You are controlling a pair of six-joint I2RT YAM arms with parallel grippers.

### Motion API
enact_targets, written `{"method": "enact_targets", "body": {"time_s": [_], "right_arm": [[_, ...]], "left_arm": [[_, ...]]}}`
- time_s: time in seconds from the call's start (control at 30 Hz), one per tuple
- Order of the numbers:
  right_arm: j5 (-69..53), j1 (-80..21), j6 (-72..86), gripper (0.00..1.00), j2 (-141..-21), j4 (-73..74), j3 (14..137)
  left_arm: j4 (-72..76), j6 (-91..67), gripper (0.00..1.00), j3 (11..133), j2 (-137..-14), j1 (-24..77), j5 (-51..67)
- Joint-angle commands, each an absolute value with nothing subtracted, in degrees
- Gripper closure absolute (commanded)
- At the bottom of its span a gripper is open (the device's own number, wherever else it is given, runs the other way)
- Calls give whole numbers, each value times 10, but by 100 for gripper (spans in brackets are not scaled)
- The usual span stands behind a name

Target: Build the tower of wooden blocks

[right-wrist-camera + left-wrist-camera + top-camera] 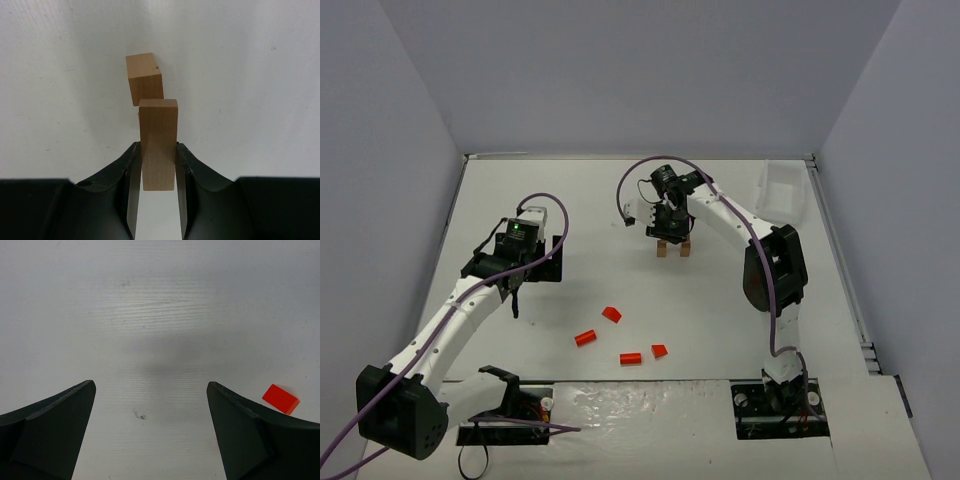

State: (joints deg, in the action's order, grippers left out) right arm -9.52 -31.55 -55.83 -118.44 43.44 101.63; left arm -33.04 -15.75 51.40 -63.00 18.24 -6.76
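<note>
My right pincer (157, 147) was clamped on a tan block (158, 120), holding it above two other tan blocks (145, 79), the tower legs I reckoned, while my left pincer (150, 385) hung wide apart, well clear of those blocks, beside a red piece (280, 398).

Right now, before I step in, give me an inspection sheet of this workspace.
Surface: white table, faint marks only.
Job's things: tan block gripped; two other tan blocks below it; four red pieces loose nearer the arm bases.
Clutter: white tray at the far right edge.
Claws: left claw open over bare table; right claw shut on the tan block.
Cables: purple cables run along both arms, apart from the blocks.
Surroundings: grey walls on three sides; nothing else seen.
</note>
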Motion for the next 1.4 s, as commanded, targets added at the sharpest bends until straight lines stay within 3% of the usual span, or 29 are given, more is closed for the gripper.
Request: {"method": "enact_targets", "body": {"time_s": [0.0,1.37], "right_arm": [[-101,-318,-568,85,-1180,435,1013],[-102,-318,-569,75,-1192,428,1011]], "left_arm": [[-302,-153,8,520,-627,178,-78],[-303,-154,8,519,-619,178,-80]]}}
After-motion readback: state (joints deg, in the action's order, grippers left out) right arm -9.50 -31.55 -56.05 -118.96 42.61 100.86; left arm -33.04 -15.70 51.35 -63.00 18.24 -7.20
